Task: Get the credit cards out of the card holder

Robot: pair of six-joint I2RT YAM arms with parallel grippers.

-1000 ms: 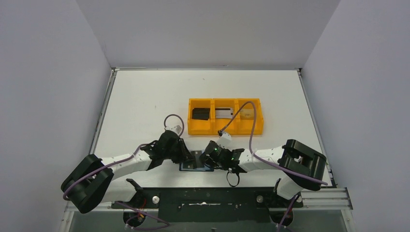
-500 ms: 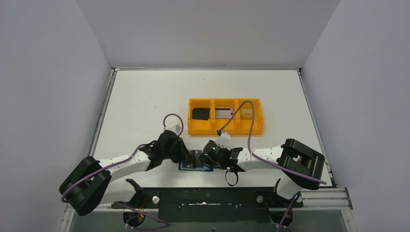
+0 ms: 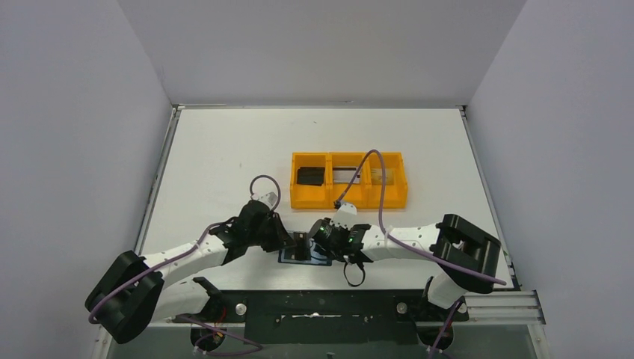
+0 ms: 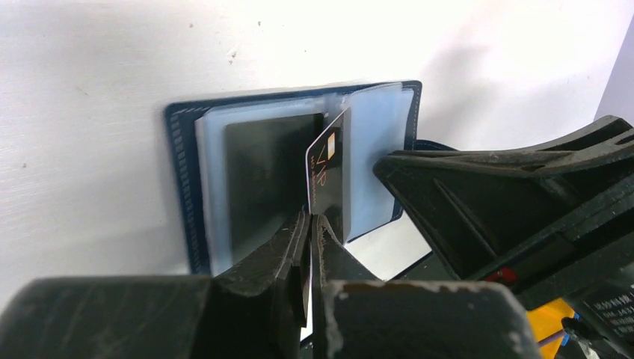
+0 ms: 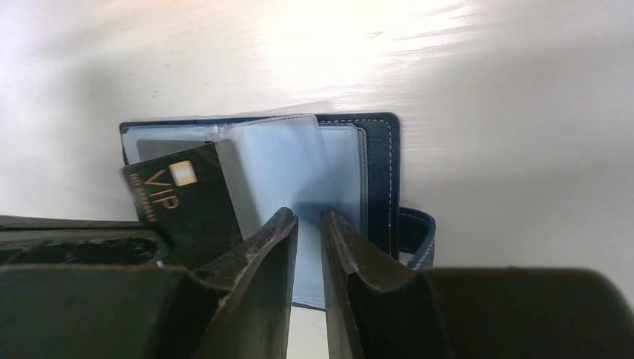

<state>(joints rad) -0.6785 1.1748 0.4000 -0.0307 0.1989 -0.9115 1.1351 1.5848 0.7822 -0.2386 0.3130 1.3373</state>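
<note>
Two claws met over the open card holder (image 3: 285,259), which lay flat on the white table (image 3: 224,164) directly beneath their tips. The left claw (image 4: 310,217) had its fingers pressed together on the lower edge of a black card (image 4: 330,176) marked VIP, which stood tilted up from the fingertips, with its far end against the clear pocket leaves. Just left of that claw's tips, a second dark card (image 4: 260,179) sat flat inside a pocket of the holder. The right claw (image 5: 308,218) faced the left one, tips near each other. Its fingers were drawn close with only a thin gap, set over a clear leaf on the holder's blue-grey side. Whether they actually pinched that leaf could not be told from its wrist view. The holder's closing tab (image 5: 419,236) curled out just beyond the right claw's right finger. Well beyond both claws stood an orange tray (image 3: 349,203), with a black tray card (image 3: 310,176) and a silver tray card (image 3: 345,175) lying in separate compartments.
</note>
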